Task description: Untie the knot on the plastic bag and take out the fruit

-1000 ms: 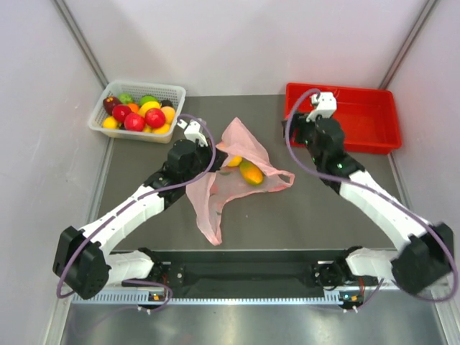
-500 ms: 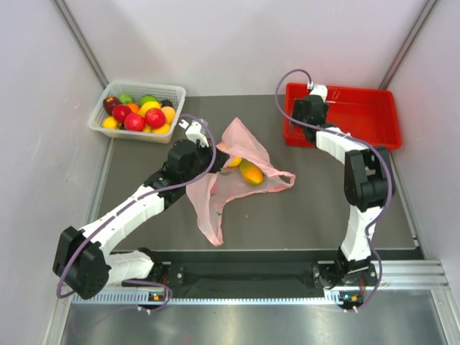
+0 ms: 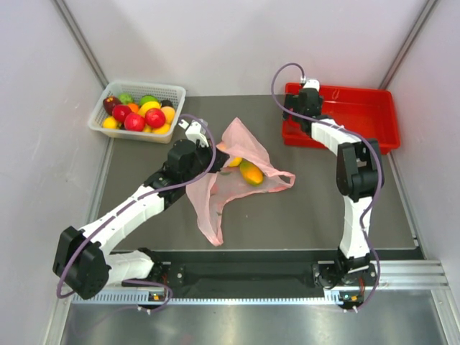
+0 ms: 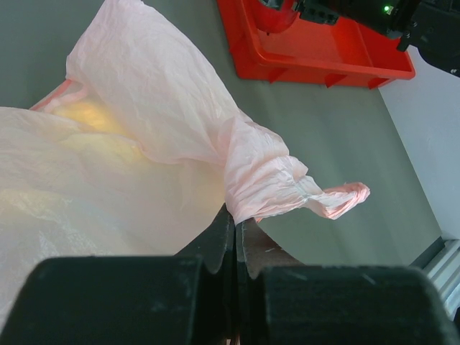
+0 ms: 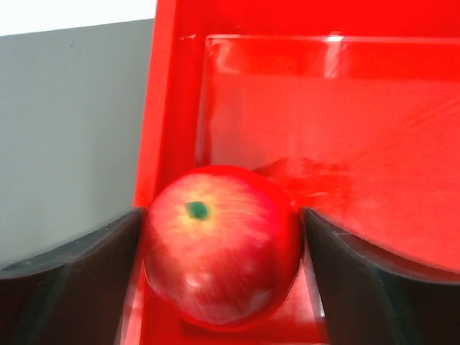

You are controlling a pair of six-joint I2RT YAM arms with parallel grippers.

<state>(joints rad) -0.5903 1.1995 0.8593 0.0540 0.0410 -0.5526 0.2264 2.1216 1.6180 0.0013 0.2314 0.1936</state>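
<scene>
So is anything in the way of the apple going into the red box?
No, nothing visible. The apple is between the fingers of the right gripper, already inside the red tray, by its corner wall. Only bare tray floor lies around it.

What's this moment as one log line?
left gripper: shut on plastic bag | right gripper: around apple in red tray, grip unclear

robot lab: grey bench (image 3: 309,208) between white walls (image 3: 244,43).

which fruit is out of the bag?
The red apple, in the red tray at the right gripper; the mango sits inside the pink bag.
</scene>
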